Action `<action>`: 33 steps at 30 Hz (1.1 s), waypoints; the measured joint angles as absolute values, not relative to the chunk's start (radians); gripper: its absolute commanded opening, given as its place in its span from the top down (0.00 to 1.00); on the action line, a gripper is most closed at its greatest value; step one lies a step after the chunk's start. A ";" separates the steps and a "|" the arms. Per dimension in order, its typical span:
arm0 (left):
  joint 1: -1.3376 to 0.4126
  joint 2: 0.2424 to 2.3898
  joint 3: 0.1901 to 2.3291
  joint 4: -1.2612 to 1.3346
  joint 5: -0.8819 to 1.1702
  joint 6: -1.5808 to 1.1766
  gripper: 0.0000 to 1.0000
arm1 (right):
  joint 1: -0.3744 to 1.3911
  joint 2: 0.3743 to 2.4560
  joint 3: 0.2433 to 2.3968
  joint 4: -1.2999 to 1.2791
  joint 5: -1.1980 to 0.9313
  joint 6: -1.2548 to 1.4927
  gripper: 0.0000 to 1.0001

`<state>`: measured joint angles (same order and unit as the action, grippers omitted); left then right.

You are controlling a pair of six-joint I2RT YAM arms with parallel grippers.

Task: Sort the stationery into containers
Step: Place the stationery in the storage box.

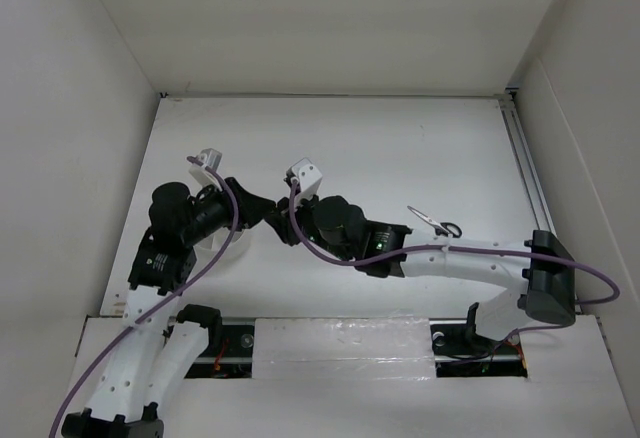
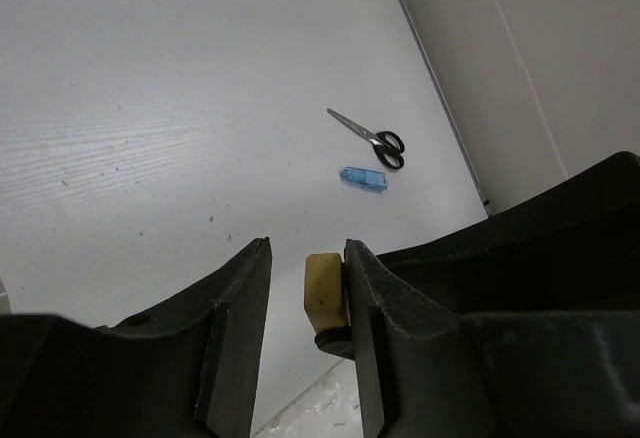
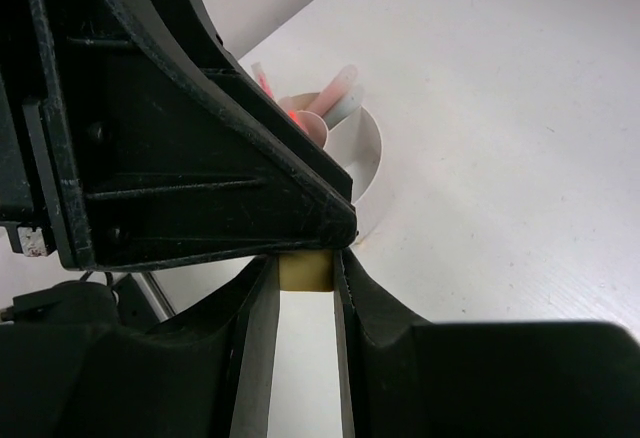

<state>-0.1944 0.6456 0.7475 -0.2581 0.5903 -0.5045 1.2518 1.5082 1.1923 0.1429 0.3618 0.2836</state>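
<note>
Yellow block (image 3: 305, 270): pinched between the right hand's fingers, near the white tub (image 3: 365, 158).
Right hand (image 3: 303, 293): clenched on the block.
Left hand (image 2: 306, 248): straddles the block, one finger touching it, a gap at the other.
Tub contents: pink pens (image 3: 265, 83).
Table (image 2: 150, 108): scissors (image 2: 383, 140) and blue marker (image 2: 364, 179) lie just beside each other, well apart from both hands.

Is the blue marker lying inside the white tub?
No, the blue marker lies on the bare table, just beside the scissors.
</note>
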 measured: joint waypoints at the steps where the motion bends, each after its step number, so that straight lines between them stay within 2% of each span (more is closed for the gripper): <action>1: -0.194 0.646 0.748 -0.258 0.593 -0.504 0.71 | 1.252 1.512 1.192 0.144 0.362 0.283 1.00; 8: -0.195 0.644 0.748 -0.258 0.606 -0.501 0.82 | 1.259 1.523 1.192 0.153 0.389 0.279 1.00; 12: -0.194 0.644 0.748 -0.258 0.605 -0.496 0.82 | 1.264 1.534 1.192 0.173 0.412 0.276 1.00; 15: -0.194 0.647 0.748 -0.258 0.598 -0.490 0.74 | 1.266 1.546 1.192 0.186 0.432 0.274 1.00; 21: -0.192 0.651 0.748 -0.262 0.598 -0.490 0.71 | 1.266 1.568 1.192 0.200 0.454 0.266 1.00; 24: -0.191 0.651 0.751 -0.260 0.595 -0.490 0.79 | 1.268 1.571 1.192 0.213 0.463 0.265 1.00; 30: -0.187 0.651 0.760 -0.257 0.591 -0.490 0.83 | 1.272 1.571 1.192 0.241 0.490 0.266 1.00; 33: -0.187 0.651 0.762 -0.255 0.586 -0.488 0.97 | 1.274 1.571 1.192 0.250 0.500 0.269 1.00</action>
